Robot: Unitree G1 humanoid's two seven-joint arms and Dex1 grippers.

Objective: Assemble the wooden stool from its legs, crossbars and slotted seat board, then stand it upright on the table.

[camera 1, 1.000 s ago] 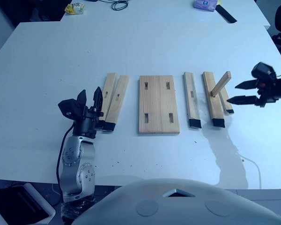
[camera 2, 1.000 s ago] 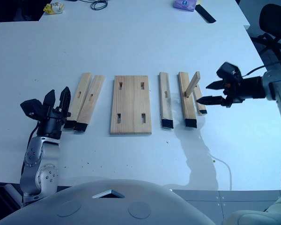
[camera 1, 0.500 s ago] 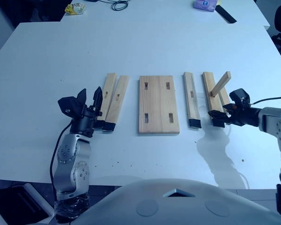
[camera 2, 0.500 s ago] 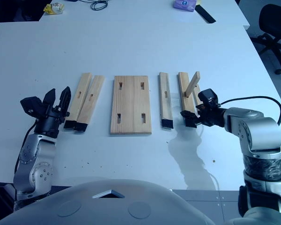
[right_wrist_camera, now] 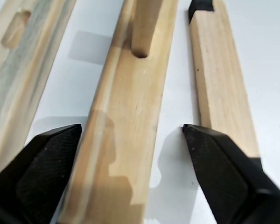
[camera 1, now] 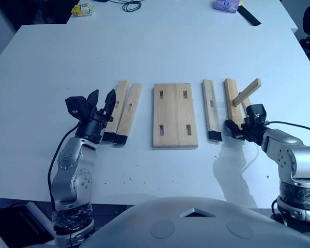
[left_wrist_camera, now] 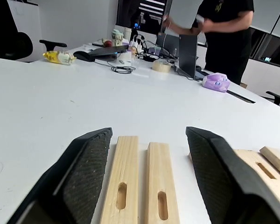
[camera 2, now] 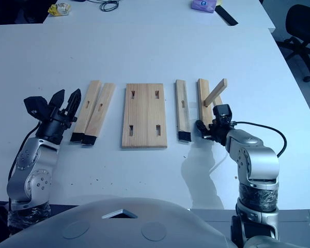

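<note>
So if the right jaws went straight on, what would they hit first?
Probably the table top beside the leg with the tilted crossbar: the right gripper has its jaws open either side of that leg, pointing down along it. Depth is unclear.

Rounded silver arms with black cables carry the black, 2-fingered left tool and right tool.

No writing can be read anywhere. The yellow packet at the upper left of the left eye view and the purple pack at its top edge carry print too small to make out. The screen at the top of the left wrist view shows only blurred bright marks.
</note>
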